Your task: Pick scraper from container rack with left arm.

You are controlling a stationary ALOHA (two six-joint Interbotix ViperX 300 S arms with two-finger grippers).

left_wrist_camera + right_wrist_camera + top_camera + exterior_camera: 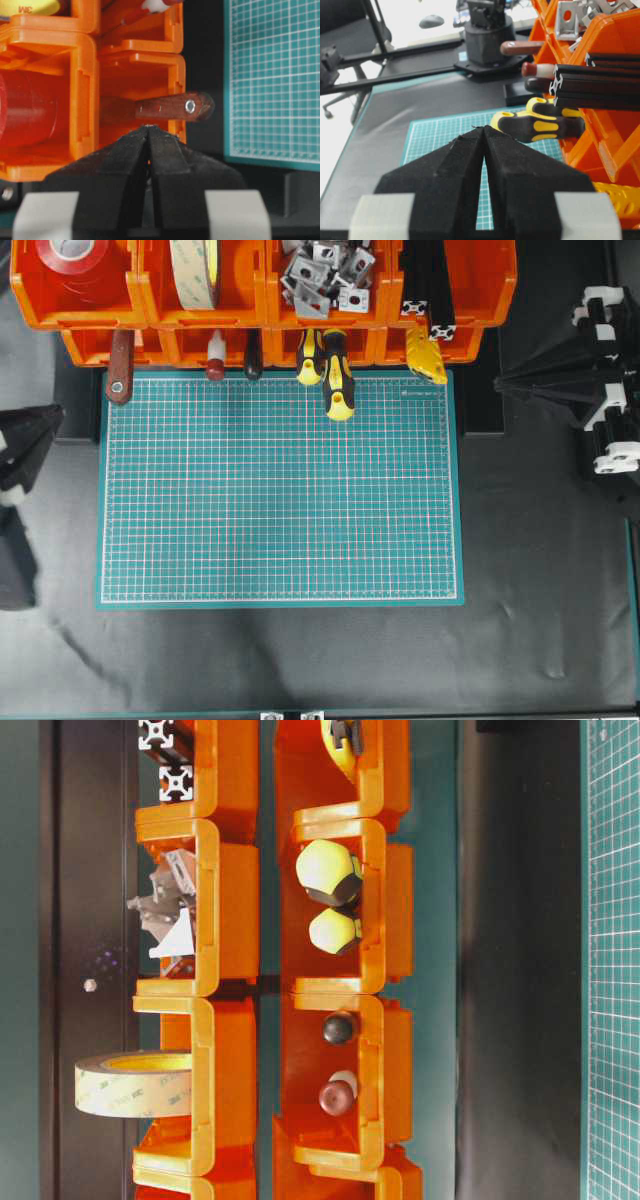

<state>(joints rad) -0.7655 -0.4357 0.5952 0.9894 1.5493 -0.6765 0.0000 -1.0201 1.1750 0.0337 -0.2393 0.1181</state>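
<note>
The scraper (119,366) lies in the far-left lower bin of the orange container rack (260,300), and its dark reddish-brown handle with the metal-ringed hole sticks out over the mat's corner. In the left wrist view the handle (172,106) runs across just beyond my left gripper (148,128), which is shut and empty, with its tips just short of the handle. In the overhead view the left gripper (57,416) sits at the left edge, below and left of the scraper. My right gripper (499,386) is shut and empty at the right, and it also shows in the right wrist view (484,128).
A green cutting mat (280,490) covers the table's middle. Two yellow-and-black screwdrivers (335,375), a red-knobbed tool (215,362), a black handle (253,355) and a yellow tool (427,353) stick out of the lower bins. The upper bins hold tape rolls (195,270), metal brackets (325,275) and black bars (428,285).
</note>
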